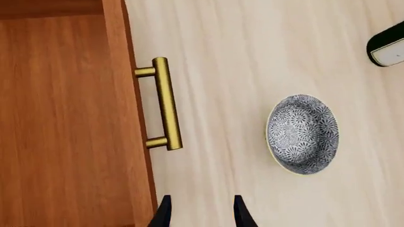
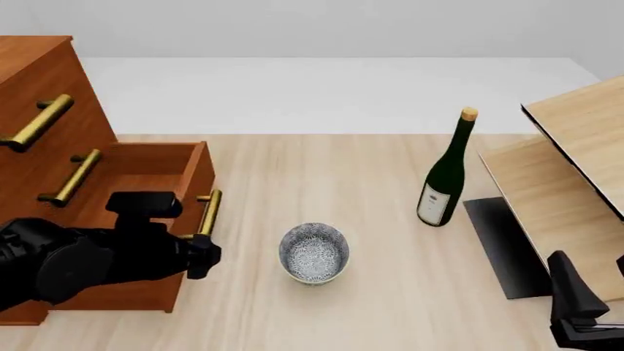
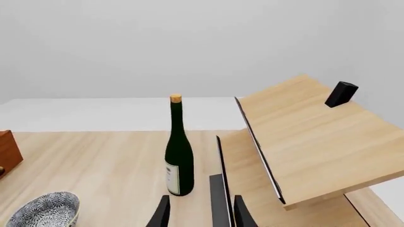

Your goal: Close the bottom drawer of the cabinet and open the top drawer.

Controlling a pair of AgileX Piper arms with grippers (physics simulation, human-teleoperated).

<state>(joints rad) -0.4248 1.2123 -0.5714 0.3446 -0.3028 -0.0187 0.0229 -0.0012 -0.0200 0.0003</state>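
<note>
Bottom drawer (image 2: 146, 172) stands pulled out of the cabinet (image 2: 39, 95), its brass handle (image 1: 165, 103) just ahead and to one side of the left gripper (image 1: 200, 213), jaws apart and empty, bar lengthwise along the fingers; right gripper (image 3: 200, 213), likewise parted, idles well apart

cabinet (image 2: 39, 73) reddish-brown wood, smooth satin grain; handles (image 1: 165, 104) brushed brass metal. table (image 2: 390, 292) pale matt wood. bowl (image 2: 314, 252) glazed ceramic, blue-white pattern. bottle (image 2: 445, 175) glossy dark glass, paper label. shelf (image 2: 575, 153) light matt wood.
</note>
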